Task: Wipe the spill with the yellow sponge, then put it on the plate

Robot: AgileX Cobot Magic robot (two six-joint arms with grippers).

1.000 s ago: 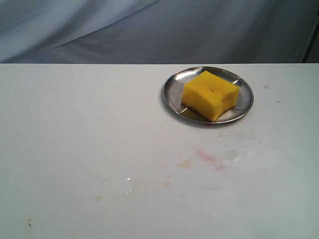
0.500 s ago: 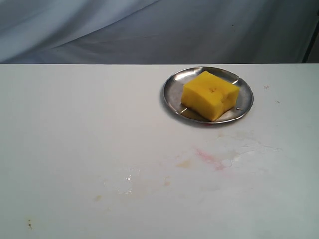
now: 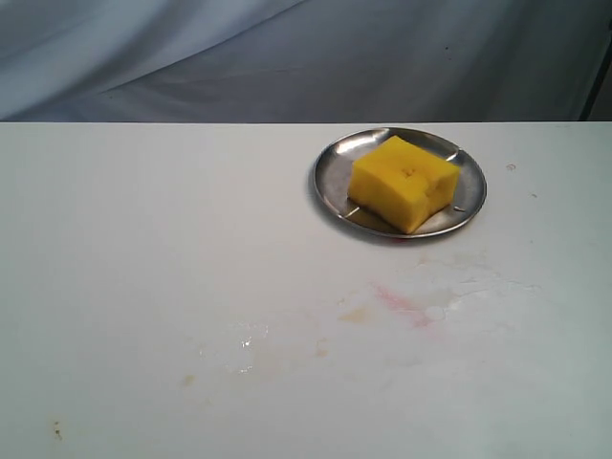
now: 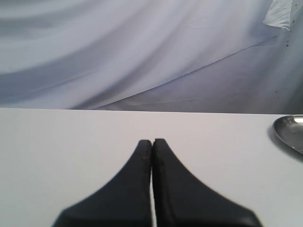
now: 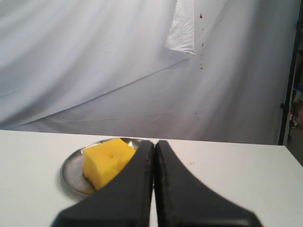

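Yellow sponge [image 3: 403, 182] sits on the plate [image 3: 323, 178]. The left gripper [image 4: 152, 143] and right gripper [image 5: 154, 143] are both pinched closed and empty. Pink and tan spill [image 3: 402, 301] streaks show nearby and would likely dry into stains if left unwiped.

Setting before me: white table [image 3: 134, 220] under even light, backed by a creased pale grey cloth [image 3: 287, 57] along its far edge
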